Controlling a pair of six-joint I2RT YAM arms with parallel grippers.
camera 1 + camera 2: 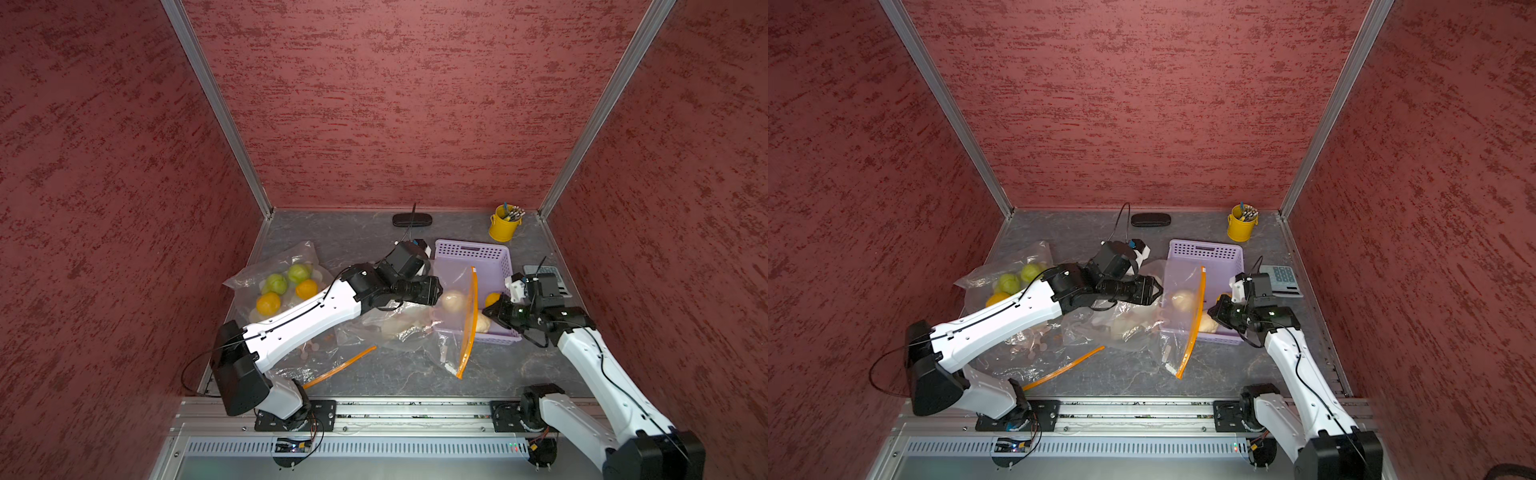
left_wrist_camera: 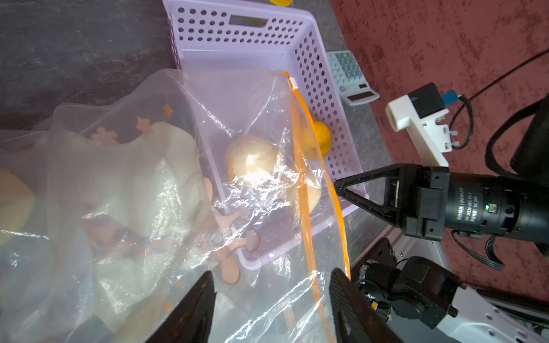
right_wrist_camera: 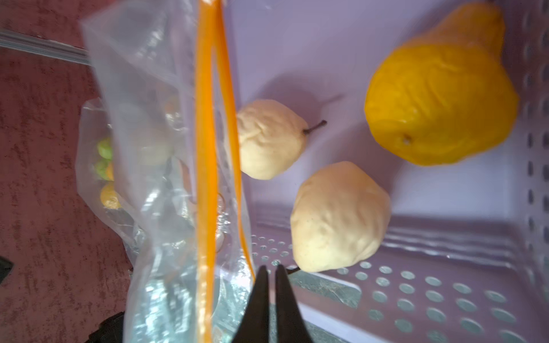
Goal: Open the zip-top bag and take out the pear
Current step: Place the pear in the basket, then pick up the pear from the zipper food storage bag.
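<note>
The pale pear (image 3: 270,139) lies on the floor of the lilac basket (image 3: 416,285) at the open mouth of the zip-top bag (image 3: 154,118), partly behind its orange zip strip (image 3: 205,148) (whether it is fully clear of the film, I cannot tell). The right gripper (image 3: 271,274) is pinched together beside that strip and holds no fruit. The left gripper (image 2: 271,273) stands apart, with slack film showing between its jaws. Unheld, the bag may slump over the pear. A second pale pear (image 3: 338,216) and a yellow pear (image 3: 439,104) nearby invite a wrong pick. The only legible writing is "DAMIAO" on the right arm's motor (image 2: 481,205).
</note>
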